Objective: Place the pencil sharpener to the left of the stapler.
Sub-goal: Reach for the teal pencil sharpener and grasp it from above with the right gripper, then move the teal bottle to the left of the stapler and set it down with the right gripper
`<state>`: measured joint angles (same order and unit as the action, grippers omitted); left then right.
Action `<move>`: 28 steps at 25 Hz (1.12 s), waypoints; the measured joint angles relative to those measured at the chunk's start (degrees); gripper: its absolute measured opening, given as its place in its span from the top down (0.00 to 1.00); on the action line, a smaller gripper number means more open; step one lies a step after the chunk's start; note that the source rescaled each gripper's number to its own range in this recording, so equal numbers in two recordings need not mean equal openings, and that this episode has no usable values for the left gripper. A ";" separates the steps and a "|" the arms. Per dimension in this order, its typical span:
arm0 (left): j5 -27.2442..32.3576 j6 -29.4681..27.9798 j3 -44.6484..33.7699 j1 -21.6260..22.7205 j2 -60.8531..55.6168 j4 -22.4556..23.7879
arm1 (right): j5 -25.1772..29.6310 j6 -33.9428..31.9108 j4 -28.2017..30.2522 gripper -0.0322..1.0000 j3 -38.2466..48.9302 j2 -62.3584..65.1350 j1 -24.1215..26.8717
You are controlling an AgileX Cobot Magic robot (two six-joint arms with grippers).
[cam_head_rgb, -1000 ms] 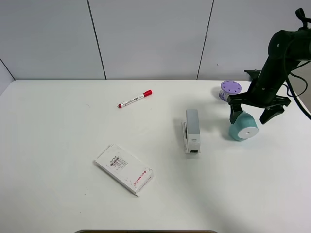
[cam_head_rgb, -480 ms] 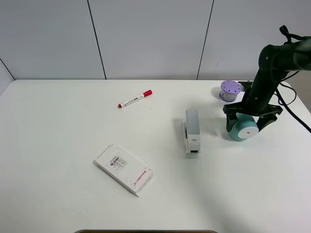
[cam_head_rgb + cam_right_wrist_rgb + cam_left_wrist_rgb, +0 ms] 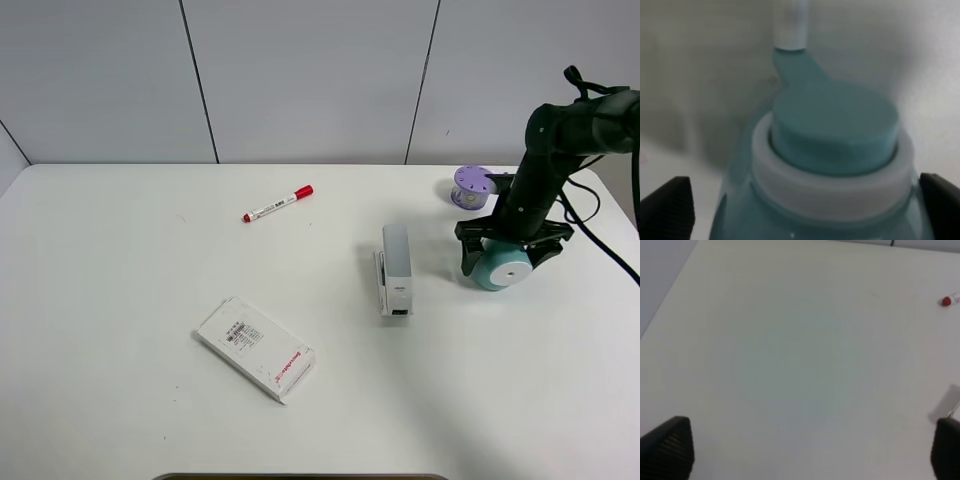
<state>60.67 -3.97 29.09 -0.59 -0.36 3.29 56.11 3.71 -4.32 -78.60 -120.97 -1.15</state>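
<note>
Teal barrel-shaped plastic pencil sharpener (image 3: 500, 266) lies right of the slim grey-white stapler (image 3: 395, 268), flanked by the wide-spread jaws of the right gripper (image 3: 507, 259); the left gripper (image 3: 807, 447) gapes wide too.

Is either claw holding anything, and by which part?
Nothing gripped yet: the right claw straddles the pencil sharpener at its barrel, jaws open; the left claw is empty.

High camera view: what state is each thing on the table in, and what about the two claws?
Pencil sharpener: resting on its side, white face toward the camera.
Stapler: closed, lying flat.
Marker: capped, lying flat.
White packet: flat, label up.
Purple cylinder: upright.
Right gripper: open, one finger on either side of the sharpener.
Left gripper: open, holding nothing.
</note>
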 joint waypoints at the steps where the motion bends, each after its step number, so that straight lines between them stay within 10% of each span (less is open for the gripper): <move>1: 0.00 0.00 0.00 0.00 0.00 0.00 | -0.12 0.00 0.00 0.01 0.00 -0.04 0.00; 11: 0.00 0.00 0.00 0.00 0.00 0.00 | -0.45 0.00 -0.40 0.47 0.00 -0.97 0.04; 16: 0.00 0.00 0.00 0.00 0.00 0.00 | -0.45 0.00 -0.85 0.97 0.00 -0.97 0.07; 28: 0.00 0.00 0.00 0.00 0.00 0.00 | -0.35 0.00 -0.97 0.97 0.00 -0.97 0.07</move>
<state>60.67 -3.97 29.09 -0.59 -0.36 3.29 55.76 3.71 -5.29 -78.60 -121.94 -1.09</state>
